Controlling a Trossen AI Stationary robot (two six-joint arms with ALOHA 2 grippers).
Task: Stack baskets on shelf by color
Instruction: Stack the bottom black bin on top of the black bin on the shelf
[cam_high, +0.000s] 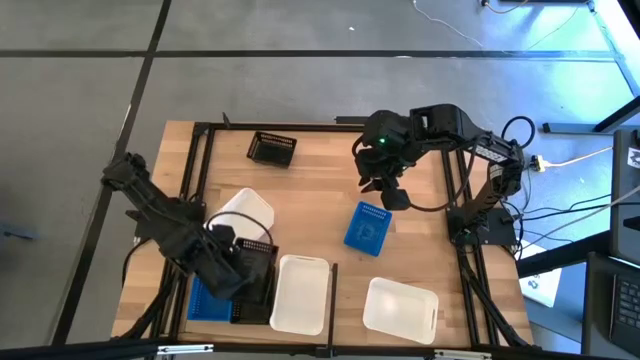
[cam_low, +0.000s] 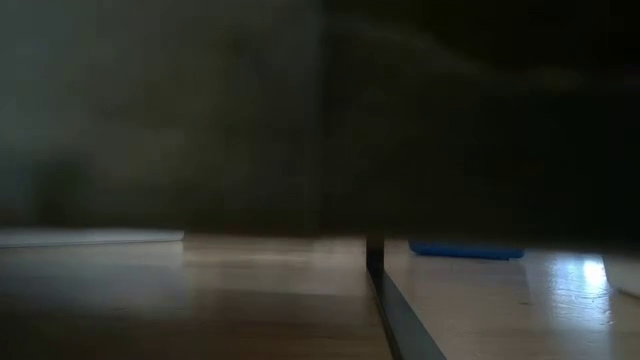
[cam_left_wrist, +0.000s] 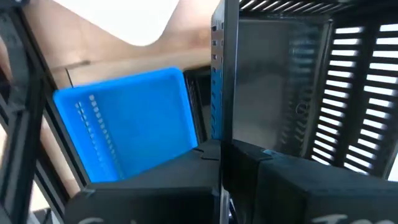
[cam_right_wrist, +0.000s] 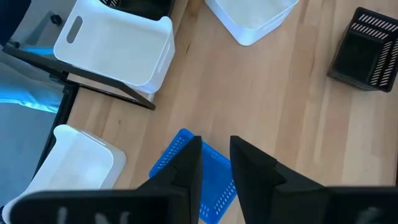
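Sorting in progress: the left gripper (cam_high: 238, 268), fingers grasping a black basket (cam_high: 256, 275), holds it beside a blue basket (cam_high: 208, 300) at the shelf's (cam_high: 320, 160) near-left corner, while the right gripper (cam_high: 392, 196), fingers released, hovers over a loose blue basket (cam_high: 368, 228), probably needing to descend and close.

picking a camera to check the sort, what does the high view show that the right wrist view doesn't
Only the high view shows the left tool at a black slotted plastic basket beside a blue slotted basket at the near-left edge of the light wooden plank shelf. Both views show the right tool, open, above the lone blue slotted plastic basket. Both show that blue basket, three smooth white plastic baskets and the far black slotted basket.
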